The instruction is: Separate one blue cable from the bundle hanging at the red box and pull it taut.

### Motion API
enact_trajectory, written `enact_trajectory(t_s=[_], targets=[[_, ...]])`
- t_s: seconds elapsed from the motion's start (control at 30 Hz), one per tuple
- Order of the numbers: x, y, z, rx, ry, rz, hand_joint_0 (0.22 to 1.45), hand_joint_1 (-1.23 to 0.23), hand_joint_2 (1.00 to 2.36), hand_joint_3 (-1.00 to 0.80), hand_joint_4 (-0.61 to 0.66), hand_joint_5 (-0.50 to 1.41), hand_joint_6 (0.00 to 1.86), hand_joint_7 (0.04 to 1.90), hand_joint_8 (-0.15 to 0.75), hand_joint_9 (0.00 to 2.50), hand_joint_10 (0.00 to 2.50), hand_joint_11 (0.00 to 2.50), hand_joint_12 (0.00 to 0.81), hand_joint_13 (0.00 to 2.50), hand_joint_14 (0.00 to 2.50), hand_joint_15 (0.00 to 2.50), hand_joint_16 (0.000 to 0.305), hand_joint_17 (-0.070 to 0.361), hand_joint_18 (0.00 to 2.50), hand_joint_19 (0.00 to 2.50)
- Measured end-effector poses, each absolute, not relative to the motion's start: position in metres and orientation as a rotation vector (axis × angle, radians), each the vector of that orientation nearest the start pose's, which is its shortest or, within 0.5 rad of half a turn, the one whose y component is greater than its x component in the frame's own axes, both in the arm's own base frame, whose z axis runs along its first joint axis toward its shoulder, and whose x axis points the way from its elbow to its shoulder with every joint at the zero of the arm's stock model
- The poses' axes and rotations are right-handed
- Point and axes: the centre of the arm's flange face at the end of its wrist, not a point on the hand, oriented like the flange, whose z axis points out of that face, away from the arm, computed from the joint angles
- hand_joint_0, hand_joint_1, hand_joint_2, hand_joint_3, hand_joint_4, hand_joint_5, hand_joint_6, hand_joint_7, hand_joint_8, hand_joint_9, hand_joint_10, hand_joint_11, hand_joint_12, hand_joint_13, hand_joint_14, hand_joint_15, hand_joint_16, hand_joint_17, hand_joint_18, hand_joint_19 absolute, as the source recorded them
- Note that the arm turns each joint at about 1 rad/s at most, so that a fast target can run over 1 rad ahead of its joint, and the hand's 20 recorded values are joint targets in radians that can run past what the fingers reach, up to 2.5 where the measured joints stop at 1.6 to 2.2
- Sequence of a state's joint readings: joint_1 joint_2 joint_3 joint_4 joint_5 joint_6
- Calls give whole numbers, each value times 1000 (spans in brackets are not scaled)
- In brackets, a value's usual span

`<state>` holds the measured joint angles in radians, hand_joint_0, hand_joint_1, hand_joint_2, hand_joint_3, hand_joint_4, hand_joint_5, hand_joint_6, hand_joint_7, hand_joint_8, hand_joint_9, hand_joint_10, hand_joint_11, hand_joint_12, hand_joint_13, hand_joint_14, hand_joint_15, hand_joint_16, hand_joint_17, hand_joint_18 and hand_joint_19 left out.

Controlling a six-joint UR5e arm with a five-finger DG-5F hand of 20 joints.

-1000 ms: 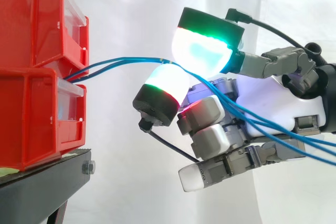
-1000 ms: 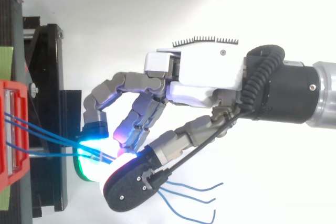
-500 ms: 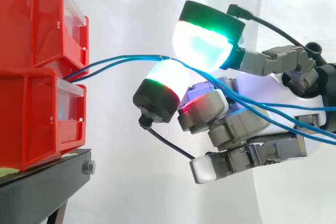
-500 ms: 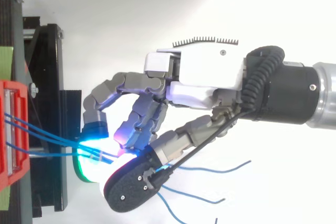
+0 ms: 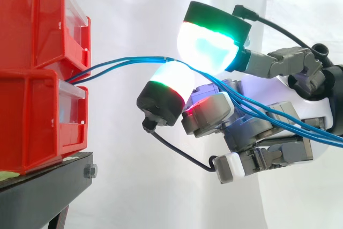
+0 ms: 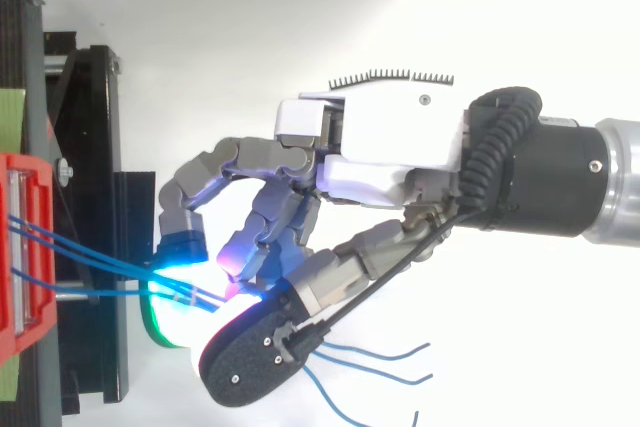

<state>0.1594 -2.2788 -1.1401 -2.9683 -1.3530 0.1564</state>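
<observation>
Just beside the stacked red bins [image 5: 32,105] on their black stand [image 5: 37,197], the robot's hand [image 6: 390,142] pinches the blue cables [image 5: 123,61] between two glowing pads [image 5: 206,46], several strands together and sagging, seemingly to gain purchase before drawing one taut.

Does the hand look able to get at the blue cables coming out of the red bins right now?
Probably yes: the hand is on the blue cables, which pass between two glowing pads apart from the red bins. Nothing blocks them, though several strands run together there.
</observation>
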Motion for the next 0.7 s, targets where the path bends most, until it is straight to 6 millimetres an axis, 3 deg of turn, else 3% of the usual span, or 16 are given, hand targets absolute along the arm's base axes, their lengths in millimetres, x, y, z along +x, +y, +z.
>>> enact_trajectory(t_s=[0.03, 0.07, 0.1, 0.13, 0.3, 0.43, 0.5, 0.6, 0.7], targets=[[755, -35, 269, 1412, 1163, 1211, 774, -899, 1000, -499, 41, -203, 876, 1188, 255, 1124, 1, 1473, 267, 1288, 640, 1715, 30, 67, 1028, 701], [755, -35, 269, 1412, 1163, 1211, 773, -899, 1000, -497, 44, -203, 876, 1187, 260, 1122, 1, 1470, 274, 1317, 445, 1750, 30, 68, 1019, 682], [755, -35, 269, 1412, 1163, 1211, 772, -900, 1000, -494, 46, -203, 875, 1205, 260, 1117, 1, 1447, 278, 1365, 81, 1803, 31, 70, 999, 654], [755, -35, 269, 1412, 1164, 1211, 771, -899, 1001, -493, 48, -204, 875, 1206, 261, 1109, 4, 1431, 293, 1360, 8, 1673, 31, 70, 990, 635], [755, -35, 268, 1412, 1165, 1211, 763, -891, 1002, -480, 57, -204, 873, 1237, 278, 1071, 10, 1293, 326, 1165, 26, 830, 29, 65, 952, 507], [755, -34, 268, 1411, 1166, 1211, 765, -884, 1002, -476, 56, -207, 877, 1238, 283, 1061, 13, 1253, 296, 1140, 22, 604, 23, 52, 914, 431], [755, -34, 268, 1411, 1166, 1210, 767, -880, 1002, -478, 50, -208, 879, 1236, 290, 1033, 15, 1129, 279, 1098, 13, 347, 17, 39, 864, 315], [755, -34, 268, 1411, 1166, 1210, 766, -873, 1002, -476, 54, -211, 882, 1238, 293, 1017, 16, 1033, 283, 1103, 8, 214, 13, 29, 810, 233], [755, -34, 268, 1411, 1166, 1211, 766, -867, 1002, -476, 55, -214, 884, 1250, 288, 1009, 14, 1061, 283, 1162, 14, 322, 12, 27, 800, 251]])
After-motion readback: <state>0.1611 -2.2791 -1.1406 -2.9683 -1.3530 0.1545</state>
